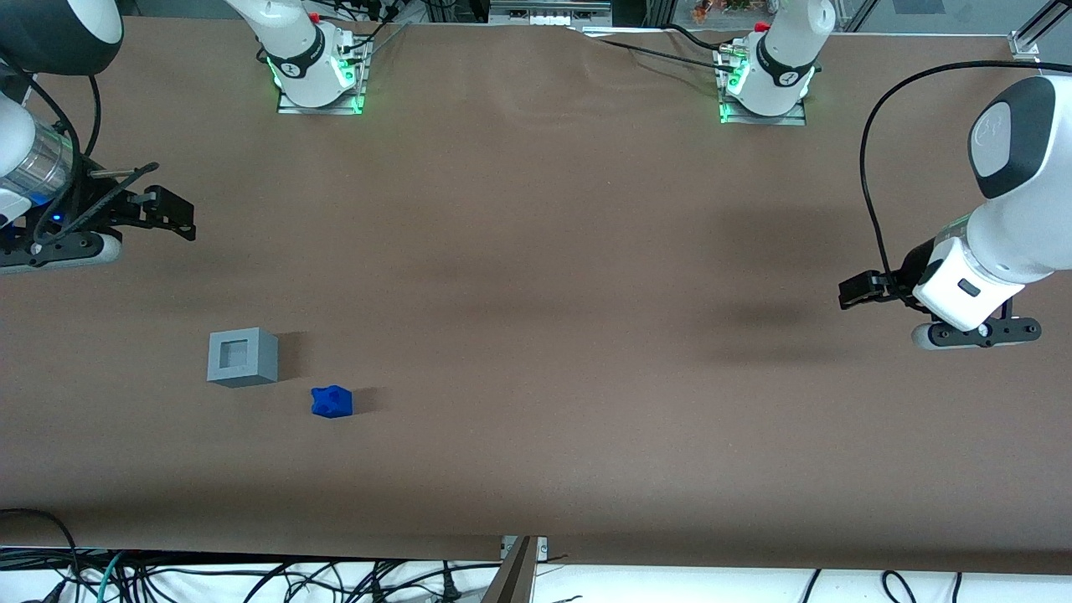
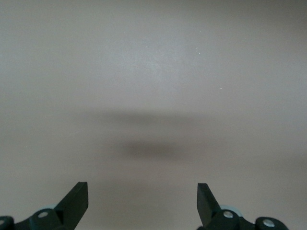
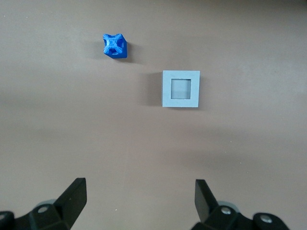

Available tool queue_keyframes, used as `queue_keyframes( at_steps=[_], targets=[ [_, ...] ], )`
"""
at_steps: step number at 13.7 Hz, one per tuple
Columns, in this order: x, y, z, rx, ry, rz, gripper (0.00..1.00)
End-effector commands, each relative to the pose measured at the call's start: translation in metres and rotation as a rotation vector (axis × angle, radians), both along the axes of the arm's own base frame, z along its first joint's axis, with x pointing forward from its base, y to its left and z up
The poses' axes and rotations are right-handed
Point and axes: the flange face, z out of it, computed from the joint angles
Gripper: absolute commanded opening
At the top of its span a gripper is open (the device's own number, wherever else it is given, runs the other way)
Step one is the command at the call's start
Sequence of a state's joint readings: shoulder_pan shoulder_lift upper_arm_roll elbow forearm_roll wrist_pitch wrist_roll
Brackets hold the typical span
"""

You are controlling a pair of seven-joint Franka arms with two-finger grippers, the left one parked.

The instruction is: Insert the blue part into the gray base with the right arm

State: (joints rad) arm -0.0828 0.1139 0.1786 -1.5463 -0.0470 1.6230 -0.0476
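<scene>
The gray base [image 1: 242,356] stands on the brown table, its square socket facing up and empty. The blue part [image 1: 332,401] lies on the table beside it, a little nearer the front camera and apart from it. My right arm's gripper [image 1: 176,213] hangs above the table, farther from the front camera than both, and is open and empty. In the right wrist view the gripper [image 3: 139,183] shows its fingers wide apart over bare table, with the gray base [image 3: 181,88] and the blue part [image 3: 114,46] ahead of it.
The brown table cover [image 1: 536,335] spans the view. Two arm mounts [image 1: 318,79] [image 1: 764,88] stand at the table's edge farthest from the front camera. Cables [image 1: 251,578] lie below the near edge.
</scene>
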Motion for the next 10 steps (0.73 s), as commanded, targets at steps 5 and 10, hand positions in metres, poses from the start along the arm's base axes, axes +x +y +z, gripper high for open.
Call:
queue_keyframes(
  at_steps=[5,10],
  targets=[
    [-0.0105,-0.0019,0.007,0.005,0.018,0.019,1.0],
    [-0.0108,-0.0032,0.0073,0.01,0.022,0.039,1.0]
  ],
)
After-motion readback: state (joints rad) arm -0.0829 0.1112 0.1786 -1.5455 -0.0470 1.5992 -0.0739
